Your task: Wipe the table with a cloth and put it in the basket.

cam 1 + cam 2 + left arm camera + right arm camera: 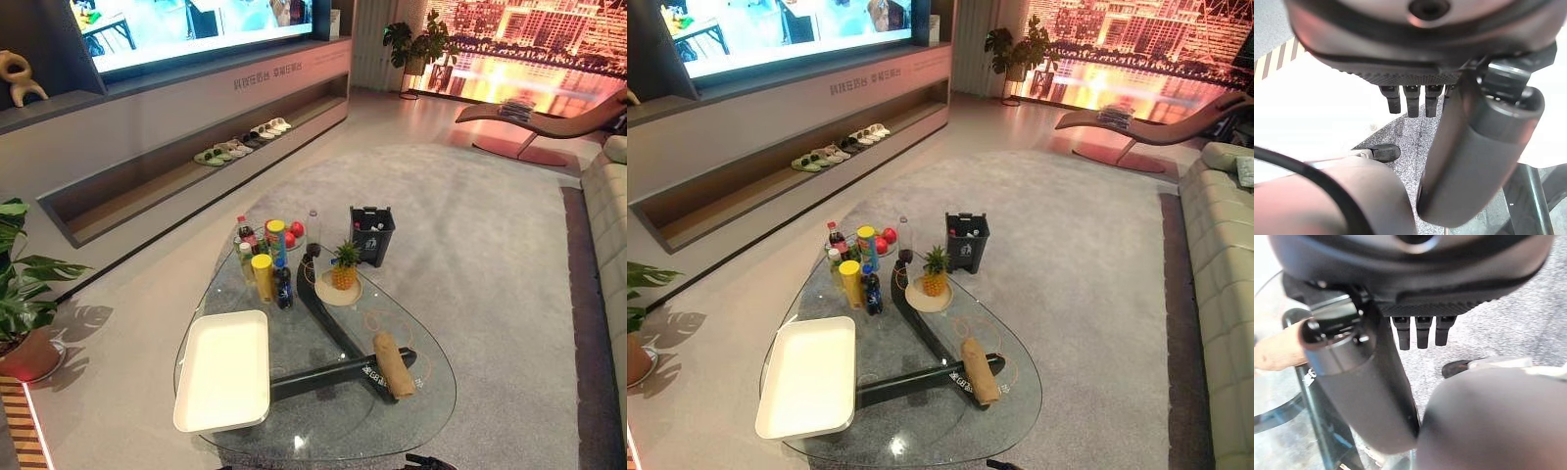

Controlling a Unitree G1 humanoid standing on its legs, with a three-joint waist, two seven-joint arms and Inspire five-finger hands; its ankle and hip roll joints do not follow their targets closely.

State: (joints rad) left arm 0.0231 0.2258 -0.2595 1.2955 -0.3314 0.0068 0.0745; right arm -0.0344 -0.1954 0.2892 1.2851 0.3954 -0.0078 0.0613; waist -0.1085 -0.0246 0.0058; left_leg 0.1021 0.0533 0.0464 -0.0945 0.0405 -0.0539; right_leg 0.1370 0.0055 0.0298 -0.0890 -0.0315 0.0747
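Glass table (431,387): near-right part mostly free, only rolled cloth (394,364) lying there. Near-left taken by white tray (223,370). Far-left crowded w/ bottles and cans (265,262); pineapple on plate (343,269) mid-far. Open glass betw. tray and cloth. Black bin (372,234) on carpet just past far edge.
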